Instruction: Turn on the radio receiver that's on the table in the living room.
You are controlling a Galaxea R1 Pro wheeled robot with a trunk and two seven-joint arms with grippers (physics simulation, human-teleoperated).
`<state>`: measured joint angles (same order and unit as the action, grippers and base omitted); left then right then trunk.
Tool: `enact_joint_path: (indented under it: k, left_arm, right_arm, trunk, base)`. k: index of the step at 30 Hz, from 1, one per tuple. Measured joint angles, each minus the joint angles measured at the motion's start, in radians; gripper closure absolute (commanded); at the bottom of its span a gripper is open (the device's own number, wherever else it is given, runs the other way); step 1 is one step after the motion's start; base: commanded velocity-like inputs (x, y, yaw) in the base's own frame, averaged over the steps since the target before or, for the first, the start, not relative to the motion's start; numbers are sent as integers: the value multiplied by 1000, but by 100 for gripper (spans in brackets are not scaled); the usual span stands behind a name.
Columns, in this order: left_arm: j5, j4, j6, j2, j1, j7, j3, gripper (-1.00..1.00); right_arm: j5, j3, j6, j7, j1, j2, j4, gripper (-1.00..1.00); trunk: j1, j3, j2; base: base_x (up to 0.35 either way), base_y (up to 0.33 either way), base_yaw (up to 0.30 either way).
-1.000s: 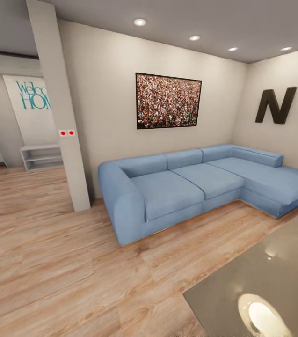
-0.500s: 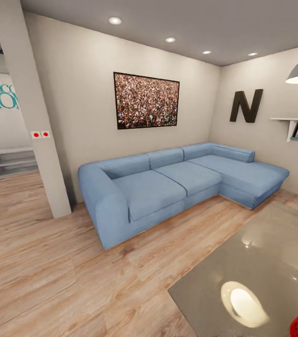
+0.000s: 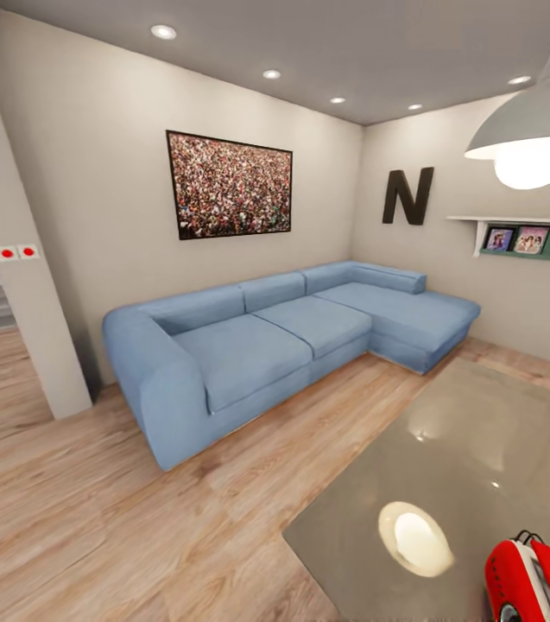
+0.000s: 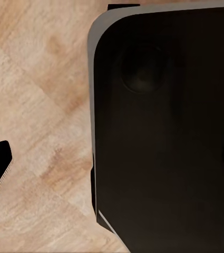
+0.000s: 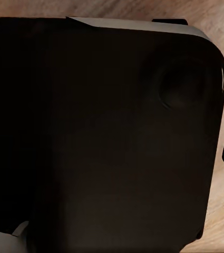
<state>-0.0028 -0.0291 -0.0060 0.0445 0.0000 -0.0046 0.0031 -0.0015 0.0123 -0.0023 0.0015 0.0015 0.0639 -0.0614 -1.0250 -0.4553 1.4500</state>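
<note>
The radio stood at the near right corner of the table, red, with a thin wire handle on top, partly cut by the edge of the head view. A bright lamp reflection lay on the glossy grey top just beside it. Beyond the table, across the wood floor, the blue sofa ran along the wall and turned the corner. Above it hung a framed picture, and further right a dark letter N and a shelf. The wrist views showed a dark rounded panel over the floor; whether the grippers were open or closed, I could not tell.
</note>
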Motion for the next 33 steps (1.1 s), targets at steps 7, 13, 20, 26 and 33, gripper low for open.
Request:
enact_joint_path:
  k: [7, 13, 20, 26, 33]
  left_arm:
    - [0, 0, 0, 0, 0, 0, 0, -100]
    - [0, 0, 1, -1, 0, 0, 0, -100]
    - [0, 0, 0, -2, 0, 0, 0, -100]
    - [0, -1, 0, -3, 0, 0, 0, -100]
    - [0, -1, 0, -3, 0, 0, 0, -100]
  right_arm:
    - [0, 0, 0, 0, 0, 0, 0, -100]
    - [0, 0, 0, 0, 0, 0, 0, -100]
    - [0, 0, 0, 0, 0, 0, 0, -100]
    - [0, 0, 0, 0, 0, -1, 0, -100]
    - [0, 0, 0, 0, 0, -1, 0, -100]
  trunk:
    - [0, 0, 0]
    - [0, 0, 0]
    - [0, 0, 0]
    - [0, 0, 0]
    - [0, 0, 0]
  base:
    - [0, 0, -263]
    - [0, 0, -263]
    - [0, 0, -263]
    - [0, 0, -263]
    - [0, 0, -263]
